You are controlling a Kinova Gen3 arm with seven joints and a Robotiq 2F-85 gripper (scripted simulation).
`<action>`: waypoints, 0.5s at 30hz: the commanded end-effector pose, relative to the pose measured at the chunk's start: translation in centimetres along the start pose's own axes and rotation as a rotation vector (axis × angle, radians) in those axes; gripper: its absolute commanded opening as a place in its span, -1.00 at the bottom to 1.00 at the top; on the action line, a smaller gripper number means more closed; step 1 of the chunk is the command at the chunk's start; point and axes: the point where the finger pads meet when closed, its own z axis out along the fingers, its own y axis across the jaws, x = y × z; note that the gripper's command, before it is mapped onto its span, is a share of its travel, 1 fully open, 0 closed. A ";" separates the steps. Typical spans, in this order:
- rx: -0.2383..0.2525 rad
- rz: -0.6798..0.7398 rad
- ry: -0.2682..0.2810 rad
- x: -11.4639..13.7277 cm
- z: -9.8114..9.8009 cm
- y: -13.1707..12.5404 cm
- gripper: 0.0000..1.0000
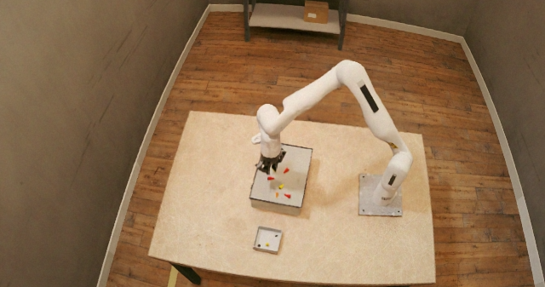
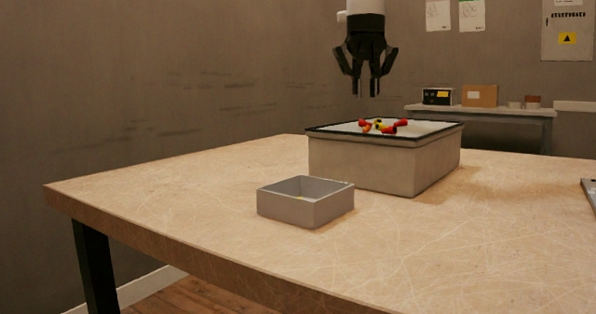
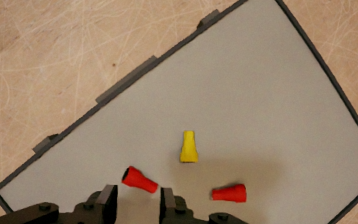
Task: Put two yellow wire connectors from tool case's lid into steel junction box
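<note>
The grey tool case [image 2: 382,165] [image 1: 298,159] [image 3: 260,90] stands mid-table, its flat lid [image 2: 428,128] facing up. Two yellow wire connectors lie on the lid among red connectors [image 3: 140,180] [image 3: 229,193] [image 1: 286,169] and an orange one [image 1: 276,194]. The steel junction box [image 1: 256,236] [image 2: 303,207] sits nearer the table's front edge, with one yellow connector [image 1: 266,244] inside. My gripper [image 1: 269,166] [image 2: 366,92] [image 3: 138,201] hangs well above the lid's left part, fingers partly open with nothing between them.
The arm's base plate [image 1: 380,202] is on the table to the right of the case. A shelf table [image 1: 298,19] with a cardboard box [image 1: 316,11] stands at the far wall.
</note>
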 end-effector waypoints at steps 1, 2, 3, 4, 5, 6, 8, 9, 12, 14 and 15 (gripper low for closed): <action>0.005 0.002 0.000 1.9 -0.1 2.2 -0.29; 0.005 0.002 0.000 1.9 -0.1 2.2 -0.29; 0.005 -0.007 0.001 2.1 -0.1 2.5 -0.29; 0.005 -0.014 0.001 2.3 -0.1 2.7 -0.29; 0.005 -0.021 0.001 2.4 -0.1 2.9 -0.29; 0.005 -0.026 0.001 2.5 -0.1 3.1 -0.29; 0.006 -0.035 0.001 2.6 -0.1 3.4 -0.29; 0.006 -0.037 0.002 2.7 -0.1 3.5 -0.29; 0.006 -0.041 0.002 2.8 -0.1 3.6 -0.29; 0.006 -0.042 0.002 2.8 -0.1 3.6 -0.29; 0.006 -0.042 0.002 2.8 -0.1 3.6 -0.29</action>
